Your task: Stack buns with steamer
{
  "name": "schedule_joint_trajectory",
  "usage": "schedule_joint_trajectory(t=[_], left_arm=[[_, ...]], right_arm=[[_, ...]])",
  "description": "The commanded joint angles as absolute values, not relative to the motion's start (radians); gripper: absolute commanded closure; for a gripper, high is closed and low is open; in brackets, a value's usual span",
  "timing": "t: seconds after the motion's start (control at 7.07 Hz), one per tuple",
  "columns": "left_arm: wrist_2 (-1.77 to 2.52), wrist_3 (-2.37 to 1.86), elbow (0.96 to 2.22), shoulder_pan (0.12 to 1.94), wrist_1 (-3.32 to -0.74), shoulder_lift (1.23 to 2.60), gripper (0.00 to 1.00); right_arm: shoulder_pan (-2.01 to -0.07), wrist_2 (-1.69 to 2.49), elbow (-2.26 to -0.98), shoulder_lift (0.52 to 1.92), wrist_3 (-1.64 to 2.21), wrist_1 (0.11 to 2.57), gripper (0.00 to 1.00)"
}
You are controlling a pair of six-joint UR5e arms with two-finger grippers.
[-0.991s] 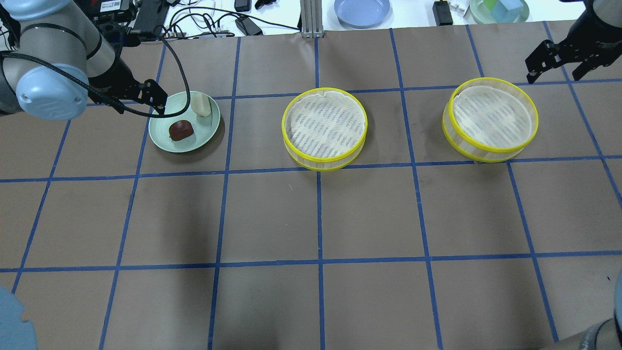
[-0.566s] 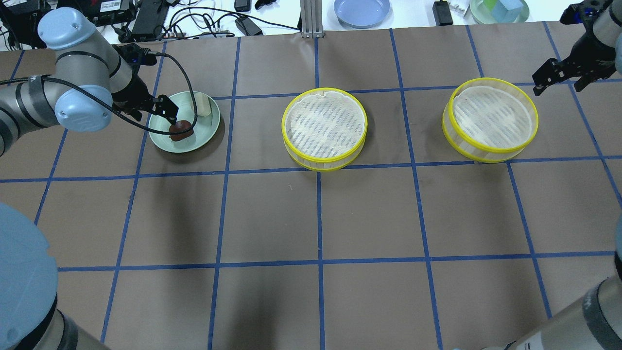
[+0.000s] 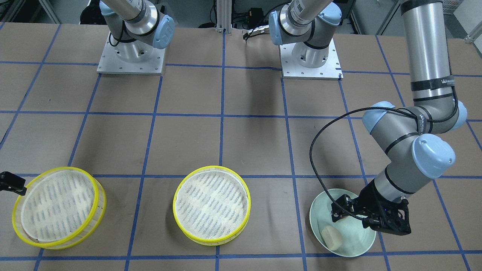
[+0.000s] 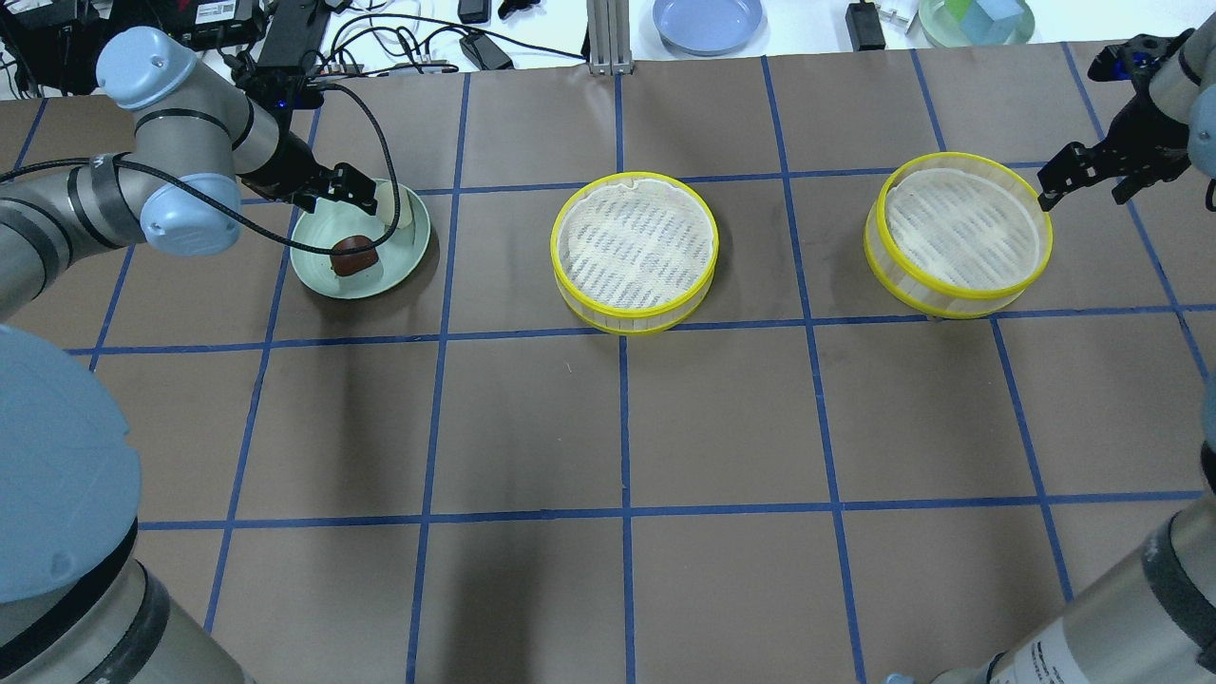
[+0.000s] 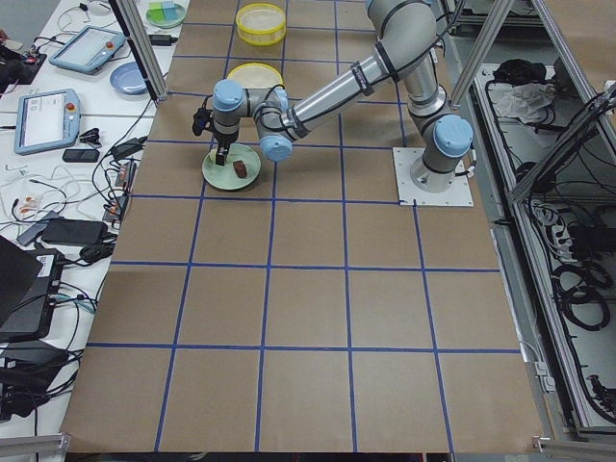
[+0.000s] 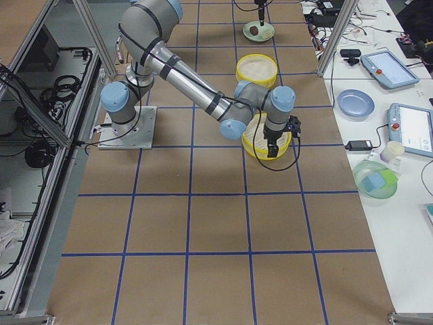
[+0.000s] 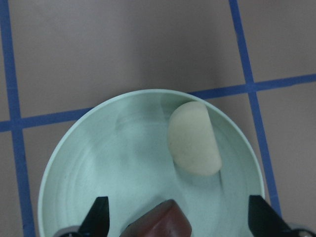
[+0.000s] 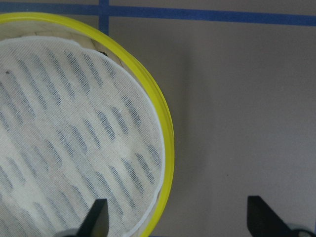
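Observation:
A pale mint plate at the left holds a dark reddish-brown bun and a cream oval bun. My left gripper is open above the brown bun. In the left wrist view the brown bun sits between the fingers at the bottom edge, with the cream bun ahead. Two yellow-rimmed steamer baskets stand empty, one mid-table and one at the right. My right gripper is open just beyond the right basket's rim.
Blue tape lines grid the brown table. Cables, a blue plate and a green bowl lie past the far edge. The left arm's black cable loops over the plate.
My left gripper has come down over the brown bun. My right gripper has come closer to the right basket's rim.

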State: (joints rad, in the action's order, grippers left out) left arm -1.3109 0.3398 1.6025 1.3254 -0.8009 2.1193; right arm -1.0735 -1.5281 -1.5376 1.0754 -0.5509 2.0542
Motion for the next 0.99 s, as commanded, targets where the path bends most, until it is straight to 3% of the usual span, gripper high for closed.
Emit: schedule_joint_trajectory(t=[0.0,0.14,0.28,0.42,0.57,0.85], left_arm=[[-1.278,0.237,1.580,1.325,-0.750,2.186,0.00],[-1.276,0.210,1.563,1.327,-0.729,2.207,0.03],[-1.275,0.209,1.562,1.327,-0.730,2.230,0.36],[-1.272,0.189,1.562,1.328,-0.729,2.240,0.83],[-1.272,0.160,1.557,1.328,-0.729,2.238,1.00],[-1.270,0.010,1.543,1.347,-0.730,2.189,1.00]], right_arm=[[-1.074,-1.512,-1.536,1.051,-0.555,2.106,0.01],[-1.072,-1.511,-1.540,1.045,-0.555,2.106,0.14],[-1.072,-1.511,-1.542,1.037,-0.557,2.112,0.18],[-1.074,-1.511,-1.543,1.019,-0.555,2.121,0.19],[-1.072,-1.512,-1.540,1.016,-0.580,2.193,0.22],[-1.072,-1.511,-1.546,1.008,-0.600,2.201,0.29]])
